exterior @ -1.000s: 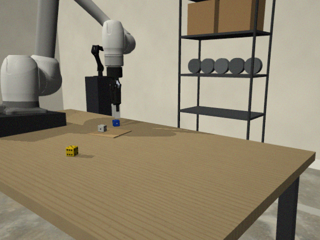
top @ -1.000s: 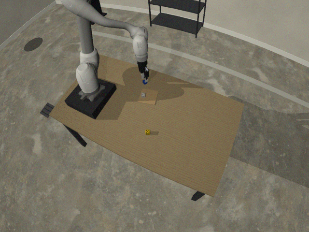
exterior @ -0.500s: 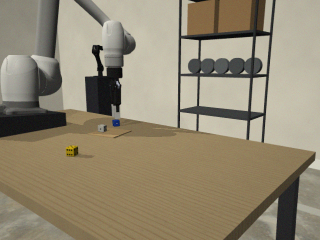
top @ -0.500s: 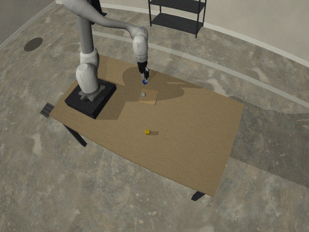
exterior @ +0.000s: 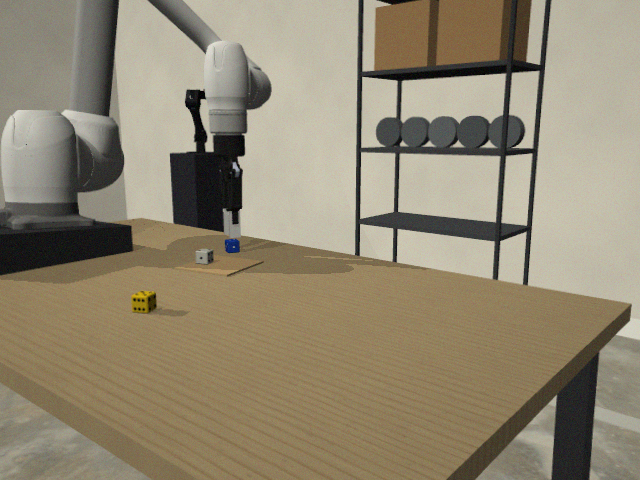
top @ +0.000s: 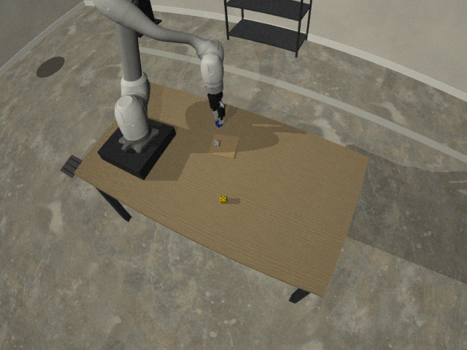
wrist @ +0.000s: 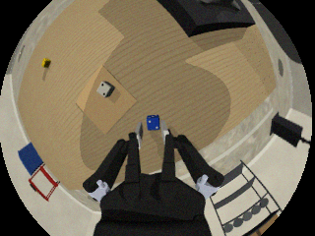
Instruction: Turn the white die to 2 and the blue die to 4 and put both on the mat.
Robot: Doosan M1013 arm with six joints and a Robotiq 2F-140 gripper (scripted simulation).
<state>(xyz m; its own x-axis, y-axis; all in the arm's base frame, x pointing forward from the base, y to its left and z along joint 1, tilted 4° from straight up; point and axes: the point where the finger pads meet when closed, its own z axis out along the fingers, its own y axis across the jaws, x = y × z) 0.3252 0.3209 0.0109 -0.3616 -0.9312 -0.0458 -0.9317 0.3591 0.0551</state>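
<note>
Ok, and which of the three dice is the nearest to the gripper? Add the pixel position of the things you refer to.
The blue die [top: 218, 123] [exterior: 232, 245] [wrist: 153, 123], outside the mat [top: 228, 149] [exterior: 227, 267] [wrist: 107, 115]; the others are farther away.

My parted fingertips point at the blue die [wrist: 153, 123], while the white die [wrist: 103, 88] sits on the mat [wrist: 106, 120], left of the blue one.

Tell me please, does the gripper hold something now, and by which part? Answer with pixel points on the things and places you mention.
Nothing is held. The gripper [top: 219, 121] [exterior: 232, 235] [wrist: 152, 126] is open just above the blue die [top: 218, 123] [exterior: 232, 245] [wrist: 153, 123].
</note>
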